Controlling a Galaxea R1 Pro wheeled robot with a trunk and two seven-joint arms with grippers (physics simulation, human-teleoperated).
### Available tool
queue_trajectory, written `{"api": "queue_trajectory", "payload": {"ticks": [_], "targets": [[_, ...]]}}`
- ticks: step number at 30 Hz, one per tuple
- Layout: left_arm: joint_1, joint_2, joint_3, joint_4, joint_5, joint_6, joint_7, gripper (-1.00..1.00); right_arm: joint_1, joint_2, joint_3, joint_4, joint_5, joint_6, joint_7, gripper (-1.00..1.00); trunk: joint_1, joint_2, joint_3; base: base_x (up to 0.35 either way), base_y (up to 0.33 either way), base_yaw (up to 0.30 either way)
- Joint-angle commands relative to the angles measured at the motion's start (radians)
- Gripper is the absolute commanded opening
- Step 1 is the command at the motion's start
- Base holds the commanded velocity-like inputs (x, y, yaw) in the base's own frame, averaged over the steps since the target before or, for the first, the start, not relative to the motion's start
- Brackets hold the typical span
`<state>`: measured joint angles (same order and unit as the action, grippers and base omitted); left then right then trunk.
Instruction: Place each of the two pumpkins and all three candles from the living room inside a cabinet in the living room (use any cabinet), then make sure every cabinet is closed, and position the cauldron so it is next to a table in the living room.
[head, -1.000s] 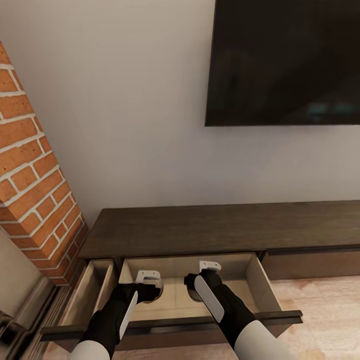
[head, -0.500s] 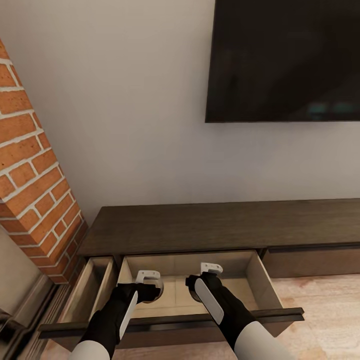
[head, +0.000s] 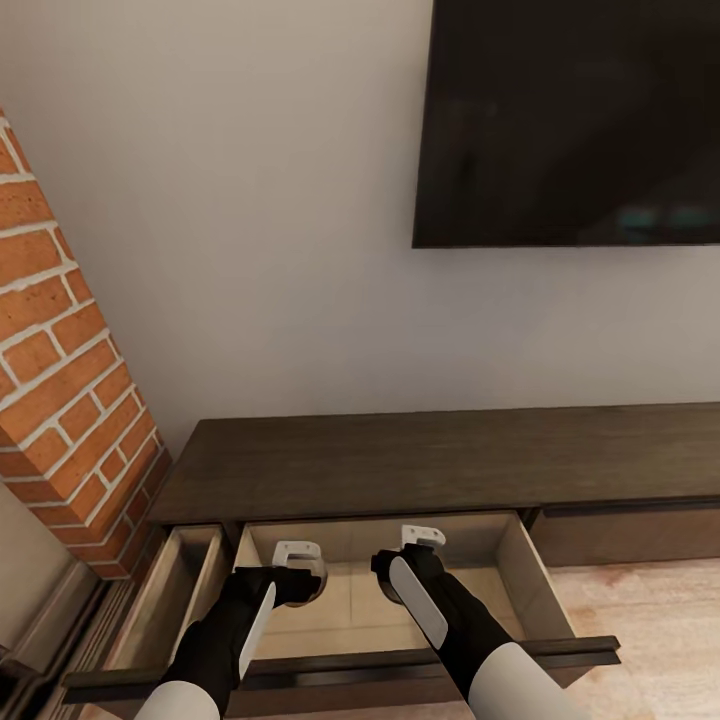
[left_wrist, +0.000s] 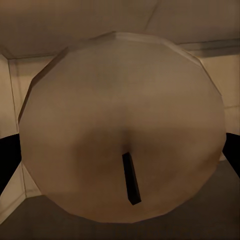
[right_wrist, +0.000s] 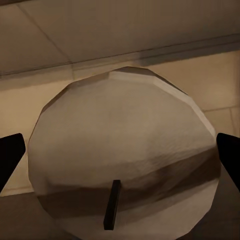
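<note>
Candles, two of them: one candle (left_wrist: 120, 130) sits between the left claw's dark fingertips (left_wrist: 9, 160), another candle (right_wrist: 125, 155) between the right claw's fingertips (right_wrist: 10, 155), so each claw looks clenched on its candle. Both the left claw (head: 300, 585) and right claw (head: 385, 575) hang over the open drawer (head: 520, 555) of the cabinet (head: 420, 460). Candles like these are probably light, stiff and a bit slick, so I'd keep a firm hold across the round sides.

Matt dark wood cabinet (head: 440, 460); rough brick column (head: 60, 370).
</note>
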<state>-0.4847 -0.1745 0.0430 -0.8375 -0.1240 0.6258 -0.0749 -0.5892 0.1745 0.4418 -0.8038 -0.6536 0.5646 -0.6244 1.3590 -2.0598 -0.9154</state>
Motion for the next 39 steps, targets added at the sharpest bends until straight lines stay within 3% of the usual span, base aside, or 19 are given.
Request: {"api": "queue_trajectory", "payload": {"ticks": [1,39], "targets": [[0.0,0.0,0.0,0.0,0.0,0.0,0.0,-1.0,0.0,0.0,0.0,0.0,0.0,0.0,0.0,-1.0,0.004,-0.007,-0.003,0.004,0.0,0.0],[0.0,0.0,0.0,0.0,0.0,0.002,0.001,-1.0,-0.001,0.0,0.0,0.0,0.0,0.0,0.0,-1.0,0.146,-0.266,-0.119,0.0,0.0,0.0]]}}
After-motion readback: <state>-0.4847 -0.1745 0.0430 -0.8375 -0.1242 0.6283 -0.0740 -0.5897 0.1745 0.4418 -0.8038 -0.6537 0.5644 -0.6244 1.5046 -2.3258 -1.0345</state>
